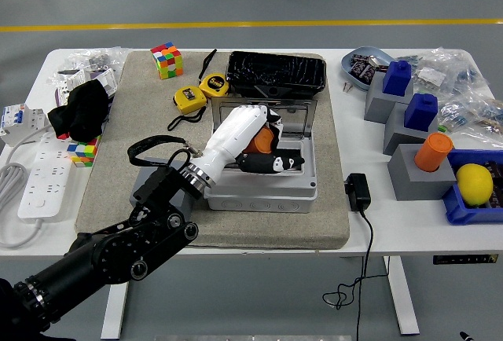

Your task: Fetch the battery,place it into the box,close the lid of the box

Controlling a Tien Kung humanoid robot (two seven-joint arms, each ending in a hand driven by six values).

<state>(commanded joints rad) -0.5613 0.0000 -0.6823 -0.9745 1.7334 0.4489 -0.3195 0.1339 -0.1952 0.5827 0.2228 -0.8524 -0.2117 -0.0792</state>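
While the left hand (250,138) reaches into the open grey box (263,188), its fingers (275,163) curl around an orange battery (260,140), held just above the box floor. Letting go early could tip the battery against the wall. Judging by the angle, the wrist may also snag the raised lid (292,111) and jolt the box on the counter (409,215).

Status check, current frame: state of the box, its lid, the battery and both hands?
Grey box: open, on the mat.
Lid: attached, raised at the back of the box.
Orange battery: over the box's inside, held.
Left hand: inside the box, shut on the battery.
Right hand: not in view.
Orange cylinder: upright in a grey block at right.
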